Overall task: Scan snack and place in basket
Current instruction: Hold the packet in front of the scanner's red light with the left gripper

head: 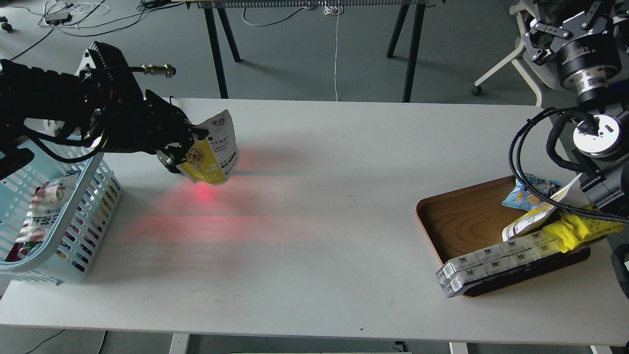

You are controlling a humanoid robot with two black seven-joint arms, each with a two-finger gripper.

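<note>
The snack (214, 150) is a yellow-and-white pouch with a round picture of tan nuts. My left gripper (184, 147) is shut on its left edge and holds it above the table, to the right of the basket. A red scanner glow lies on the table under it. The light-blue slotted basket (81, 216) stands at the table's left edge with a red-and-white packet (42, 209) inside; my left arm crosses over its far part. My right gripper (565, 22) is raised at the top right, above the table's right end, its fingers spread and empty.
A brown wooden tray (462, 216) at the right holds a blue packet (528, 191), a bright-yellow pack (580, 231) and a row of white boxes (496, 263). Black cables of my right arm hang over the tray. Trestle legs and a chair stand behind the table.
</note>
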